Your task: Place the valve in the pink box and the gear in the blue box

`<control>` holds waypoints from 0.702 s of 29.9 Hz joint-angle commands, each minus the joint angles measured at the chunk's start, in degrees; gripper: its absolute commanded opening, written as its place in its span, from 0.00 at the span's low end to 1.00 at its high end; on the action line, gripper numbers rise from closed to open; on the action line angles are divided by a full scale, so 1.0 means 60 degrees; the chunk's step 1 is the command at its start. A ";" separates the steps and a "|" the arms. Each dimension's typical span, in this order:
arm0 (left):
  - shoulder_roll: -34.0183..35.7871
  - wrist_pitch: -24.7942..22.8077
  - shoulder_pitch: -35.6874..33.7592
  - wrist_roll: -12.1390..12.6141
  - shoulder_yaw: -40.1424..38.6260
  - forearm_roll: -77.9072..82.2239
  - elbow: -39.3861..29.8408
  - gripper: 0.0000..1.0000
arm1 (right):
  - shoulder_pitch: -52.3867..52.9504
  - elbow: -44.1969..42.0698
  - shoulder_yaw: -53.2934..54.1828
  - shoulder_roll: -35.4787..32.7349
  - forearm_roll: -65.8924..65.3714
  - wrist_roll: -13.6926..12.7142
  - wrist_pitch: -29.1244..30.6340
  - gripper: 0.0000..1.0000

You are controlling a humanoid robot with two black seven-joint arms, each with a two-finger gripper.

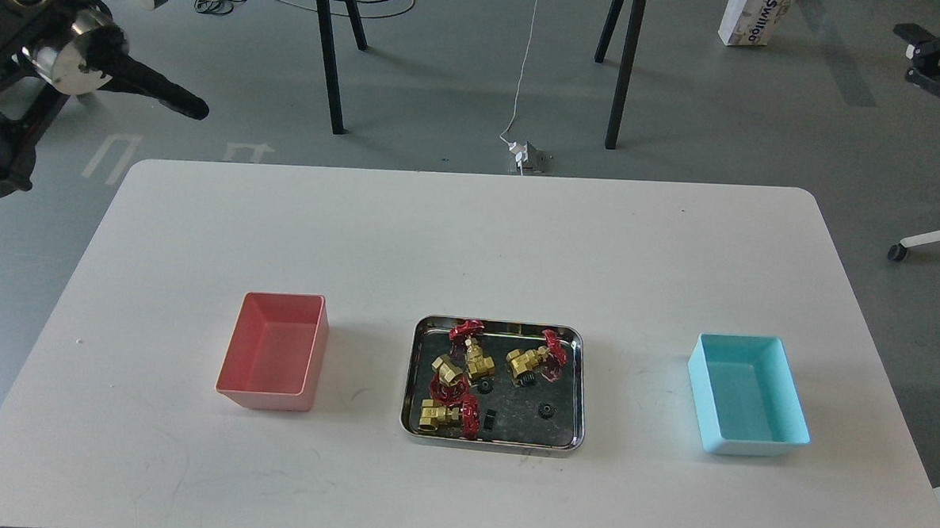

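The pink box (267,399) stands empty on the left of the white table (471,232), and the blue box (757,446) stands empty on the right. Between them is a shiny steel tray (495,443) that holds several brass valves with red handwheels, such as one valve (477,363) near its back and another (435,416) at its front left. Several tiny black gears lie among them, one gear (545,411) alone at the front right. My left gripper (177,100) hangs far off past the table's back left corner. My right gripper (919,55) is beyond the back right, its fingers apart and empty.
Black stand legs (330,59) and a white cable with a plug (525,157) are on the floor behind the table. A cardboard box (754,16) sits at the far right on the floor. A chair caster (897,252) is off the table's right edge.
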 commanded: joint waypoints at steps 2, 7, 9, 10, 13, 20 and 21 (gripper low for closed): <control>0.0161 0.0014 0.0142 -0.0694 -0.0100 0.0085 0.0134 1.00 | -0.0021 -0.0017 -0.0019 0.0145 0.0008 -0.0010 0.0017 1.00; 0.0234 0.0014 0.0435 -0.1750 -0.0391 -0.0016 0.0135 1.00 | -0.0035 -0.0002 -0.0048 0.0204 0.0008 0.0004 0.0046 1.00; 0.0249 0.0057 0.0450 -0.2027 -0.0655 -0.0031 0.0295 1.00 | -0.0021 -0.0032 -0.0048 0.0276 -0.0006 0.0004 0.0046 1.00; 0.0235 -0.0015 0.0464 -0.2130 -0.0729 -0.0031 0.0557 1.00 | -0.0021 -0.0032 -0.0033 0.0335 -0.0021 0.0004 0.0046 1.00; 0.0220 -0.0394 0.0290 -0.2219 -0.0730 0.0013 0.1728 1.00 | -0.0021 -0.0046 0.0011 0.0394 -0.0021 0.0004 0.0032 1.00; -0.0190 -0.2124 0.0274 -0.2995 -0.1242 -0.0513 0.2742 1.00 | -0.0006 -0.0105 0.0011 0.0541 -0.0036 0.0004 -0.0012 1.00; -0.0161 -0.2183 0.0303 -0.3112 -0.1228 -0.0746 0.2728 1.00 | 0.0008 -0.0120 0.0011 0.0541 -0.0036 0.0004 -0.0012 1.00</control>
